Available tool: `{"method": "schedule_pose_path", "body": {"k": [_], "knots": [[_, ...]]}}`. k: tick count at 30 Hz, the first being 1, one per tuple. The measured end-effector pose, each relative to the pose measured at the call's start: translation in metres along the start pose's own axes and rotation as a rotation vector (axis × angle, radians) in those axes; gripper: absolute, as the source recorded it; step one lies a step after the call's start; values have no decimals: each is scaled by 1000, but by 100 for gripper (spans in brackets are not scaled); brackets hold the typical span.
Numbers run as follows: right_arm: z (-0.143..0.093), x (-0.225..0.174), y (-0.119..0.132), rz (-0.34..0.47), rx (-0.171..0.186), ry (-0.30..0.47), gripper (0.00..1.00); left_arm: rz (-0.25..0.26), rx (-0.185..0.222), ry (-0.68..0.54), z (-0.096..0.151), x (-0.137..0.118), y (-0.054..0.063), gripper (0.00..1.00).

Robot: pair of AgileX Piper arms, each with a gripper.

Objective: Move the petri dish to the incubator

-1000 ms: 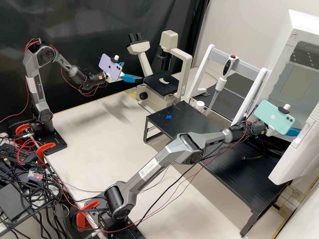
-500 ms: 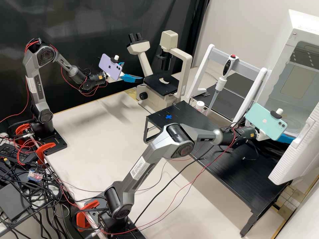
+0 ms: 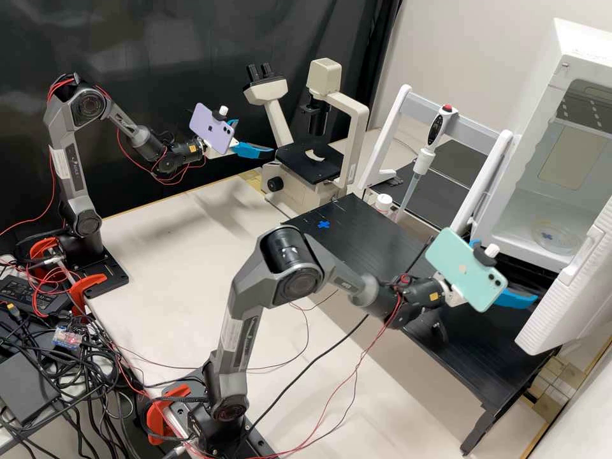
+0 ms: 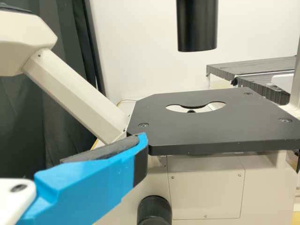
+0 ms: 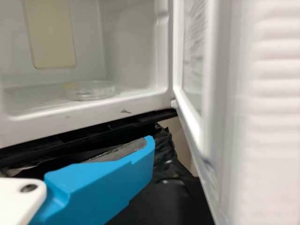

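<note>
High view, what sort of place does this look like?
Most likely a biology laboratory: there is a microscope, a pipette hanging on a stand, and a clear petri dish inside the open white incubator.

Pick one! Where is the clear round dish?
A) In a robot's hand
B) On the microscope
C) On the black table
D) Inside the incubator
D: the clear dish lies on the floor of the incubator, whose door stands open.
</note>
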Motion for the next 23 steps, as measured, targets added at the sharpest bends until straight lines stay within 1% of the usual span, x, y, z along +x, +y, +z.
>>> {"method": "schedule_pose_path", "body": {"k": [1, 2, 3, 5, 6, 7, 8, 9, 11, 12, 14, 16, 18, 20, 23], "knots": [[1, -14, -2, 1, -2, 12, 100, 0, 0, 0, 0, 0, 0, 100], [-2, -30, 1, 24, 1, 51, 100, 0, 0, 0, 0, 0, 0, 100], [-4, -39, 1, 28, 1, 70, 100, 0, 0, 0, 0, 0, 0, 100], [-11, -72, -1, 30, -12, 125, 100, 0, 0, 0, 0, 0, 0, 100], [-15, -78, 0, 40, -14, 146, 100, 0, 0, 0, 0, 0, 0, 100], [-24, -95, 1, 47, -20, 190, 100, 0, 0, 0, 0, 0, 0, 100], [-28, -110, -3, 42, -23, 213, 100, 0, 0, 0, 0, 0, 0, 100], [-32, -116, -3, 50, -25, 237, 100, 0, 0, 0, 0, 0, 0, 100], [-45, -140, -8, 74, -32, 290, 100, 0, 0, 0, 0, 0, 0, 100], [-47, -144, -11, 77, -34, 297, 100, 0, 0, 0, 0, 0, 0, 100], [-58, -160, -17, 96, -51, 342, 100, 0, 0, 0, 0, 0, 0, 100], [-62, -166, -20, 104, -51, 361, 100, 0, 0, 0, 0, 0, 0, 100], [-66, -172, -23, 109, -41, 373, 100, 0, 0, 0, 0, 0, 0, 100], [-68, -173, -24, 108, -24, 380, 100, 0, 0, 0, 0, 0, 0, 100], [-69, -174, -26, 92, -5, 393, 100, 0, 0, 0, 0, 0, 0, 100]]}}
